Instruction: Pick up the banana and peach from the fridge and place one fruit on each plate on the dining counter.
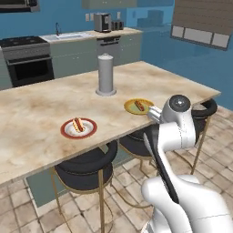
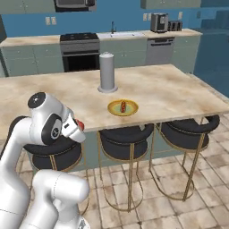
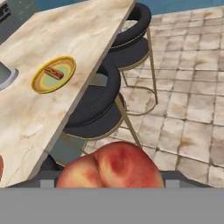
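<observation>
Right now my gripper (image 3: 109, 186) is pinched around the peach (image 3: 109, 168), which bulges up large and round at the bottom of the hand view; my fingers show on either side of it. Just below and ahead of my hand are the black stools (image 3: 94, 105) tucked under the edge of the dining counter (image 1: 36, 118). Farther ahead and to one side on the marble sits the yellow plate (image 3: 43, 83), with a small reddish item already lying across its middle, and beyond my hand the red-rimmed plate (image 1: 66, 133) also carries a hot dog in a pale bun. I judge the peach light but soft-skinned and smooth, likely to roll; it wants a hold across its widest girth, moderate squeeze, and a low release so it settles instead of rolling off a plate.
</observation>
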Motion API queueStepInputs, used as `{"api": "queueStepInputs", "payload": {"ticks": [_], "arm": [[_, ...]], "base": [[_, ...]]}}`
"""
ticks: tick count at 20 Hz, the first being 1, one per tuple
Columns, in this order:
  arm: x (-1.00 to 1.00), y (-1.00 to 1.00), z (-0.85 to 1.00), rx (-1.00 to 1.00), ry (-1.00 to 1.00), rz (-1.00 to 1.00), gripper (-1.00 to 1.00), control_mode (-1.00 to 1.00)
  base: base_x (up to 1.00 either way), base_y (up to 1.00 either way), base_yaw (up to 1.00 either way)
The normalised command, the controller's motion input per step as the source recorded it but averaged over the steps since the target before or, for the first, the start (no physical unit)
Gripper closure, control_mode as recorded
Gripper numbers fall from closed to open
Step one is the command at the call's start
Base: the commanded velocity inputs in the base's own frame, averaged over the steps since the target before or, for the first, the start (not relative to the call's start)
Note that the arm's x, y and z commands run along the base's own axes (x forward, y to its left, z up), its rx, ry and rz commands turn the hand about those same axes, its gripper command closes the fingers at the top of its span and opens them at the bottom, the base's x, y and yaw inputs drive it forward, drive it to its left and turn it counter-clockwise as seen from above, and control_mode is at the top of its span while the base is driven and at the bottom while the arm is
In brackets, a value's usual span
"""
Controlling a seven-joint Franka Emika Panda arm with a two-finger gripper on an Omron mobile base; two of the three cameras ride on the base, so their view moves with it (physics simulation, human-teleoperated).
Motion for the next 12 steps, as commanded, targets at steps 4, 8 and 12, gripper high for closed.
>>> {"api": "queueStepInputs", "payload": {"ticks": [4, 8, 12], "arm": [[0.00, 0.00, 0.00, 0.00, 0.00, 0.00, 1.00, 1.00], [0.00, 0.00, 0.00, 0.00, 0.00, 0.00, 1.00, 1.00], [0.00, 0.00, 0.00, 0.00, 0.00, 0.00, 1.00, 1.00]], "base": [[0.40, -0.30, 0.25], [0.41, -0.31, 0.22], [0.47, -0.37, 0.22]]}}
